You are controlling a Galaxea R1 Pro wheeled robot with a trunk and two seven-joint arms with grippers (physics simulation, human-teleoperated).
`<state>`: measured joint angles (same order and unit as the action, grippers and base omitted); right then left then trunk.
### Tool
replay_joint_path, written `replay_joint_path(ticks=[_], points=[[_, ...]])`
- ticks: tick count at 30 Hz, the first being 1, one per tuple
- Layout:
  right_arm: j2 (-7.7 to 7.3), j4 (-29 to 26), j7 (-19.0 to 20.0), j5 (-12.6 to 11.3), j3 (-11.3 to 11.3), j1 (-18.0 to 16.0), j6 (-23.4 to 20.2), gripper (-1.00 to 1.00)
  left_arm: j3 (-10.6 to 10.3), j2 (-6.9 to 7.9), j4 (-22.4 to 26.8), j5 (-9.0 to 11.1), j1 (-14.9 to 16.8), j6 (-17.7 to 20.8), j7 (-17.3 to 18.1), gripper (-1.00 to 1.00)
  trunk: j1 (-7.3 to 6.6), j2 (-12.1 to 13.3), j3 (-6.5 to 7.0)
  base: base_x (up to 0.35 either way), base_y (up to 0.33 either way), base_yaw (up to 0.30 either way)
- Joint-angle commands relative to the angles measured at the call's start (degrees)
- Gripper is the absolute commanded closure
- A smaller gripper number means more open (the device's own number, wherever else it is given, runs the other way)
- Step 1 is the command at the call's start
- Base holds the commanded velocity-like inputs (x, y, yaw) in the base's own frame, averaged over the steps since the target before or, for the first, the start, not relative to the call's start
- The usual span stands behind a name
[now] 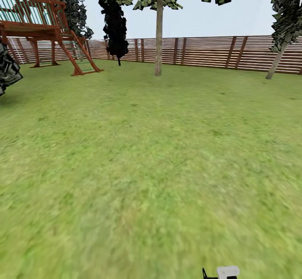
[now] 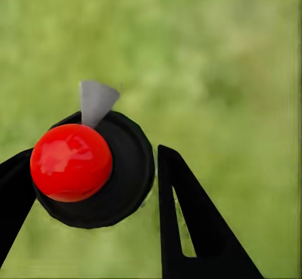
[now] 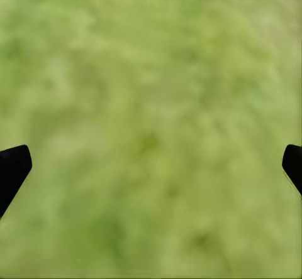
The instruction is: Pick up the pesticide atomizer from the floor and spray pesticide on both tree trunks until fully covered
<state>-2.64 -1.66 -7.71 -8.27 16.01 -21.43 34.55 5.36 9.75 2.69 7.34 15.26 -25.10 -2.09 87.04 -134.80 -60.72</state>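
In the left wrist view the pesticide atomizer [image 2: 94, 172], a black round body with a red ball top and a grey cone nozzle, sits between the black fingers of my left gripper [image 2: 94, 156], which is shut on it above blurred grass. My right gripper [image 3: 151, 159] is open over bare grass, its fingertips far apart. In the head view one tree stands far ahead by the fence, its straight grey-brown trunk [image 1: 158, 40] rising to a leafy crown. A second tree's leaning trunk [image 1: 276, 63] is at the far right.
A brown slat fence [image 1: 209, 52] closes the far side of the lawn [image 1: 151, 166]. A red wooden playset [image 1: 42, 23] stands at the back left and a dark narrow cypress [image 1: 114, 27] beside the near tree. A white and black robot part [image 1: 226, 272] pokes in below.
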Motion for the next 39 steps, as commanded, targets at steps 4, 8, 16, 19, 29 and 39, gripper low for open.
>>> replay_joint_path(ticks=[4, 8, 16, 19, 29, 39], points=[[0.00, 0.0, -0.1, -0.5, 0.5, 0.0, 0.2, -1.00, 0.5, 0.02, -0.1, 0.0, 0.0, -0.1, 0.1, 1.00, 0.02, 0.0, -0.05, 0.339, 0.000, 0.000], [0.00, 0.0, -0.1, -0.5, 0.5, 0.0, 0.1, -1.00, 0.5, 0.02, -0.2, 0.0, 0.0, -0.1, 0.1, 1.00, 0.02, 0.0, -0.05, 0.339, 0.000, 0.000], [0.00, 0.0, -0.1, -0.5, 0.5, 0.0, 0.2, -1.00, 0.4, 0.00, -0.2, 0.0, 0.0, -0.2, 0.1, 1.00, 0.02, 0.0, -0.05, 0.339, 0.000, 0.000], [0.05, 0.0, -0.1, -0.5, 0.5, 0.0, 0.1, -1.00, 0.4, 0.00, -0.2, 0.0, 0.0, -0.1, 0.1, 1.00, 0.02, 0.0, -0.05, 0.339, 0.000, 0.000], [1.65, -0.2, 0.0, -0.7, 0.5, 0.0, 0.2, -1.00, 0.4, 0.00, -0.2, 0.0, 0.0, -0.1, 0.1, 1.00, 0.02, 0.0, -0.05, 0.339, 0.000, 0.000], [1.67, -0.1, -0.1, -0.6, 0.5, 0.0, 0.3, -1.00, 0.4, 0.00, -0.3, 0.0, 0.0, -0.1, 0.1, 1.00, 0.02, 0.0, -0.05, 0.339, 0.000, -0.145]])
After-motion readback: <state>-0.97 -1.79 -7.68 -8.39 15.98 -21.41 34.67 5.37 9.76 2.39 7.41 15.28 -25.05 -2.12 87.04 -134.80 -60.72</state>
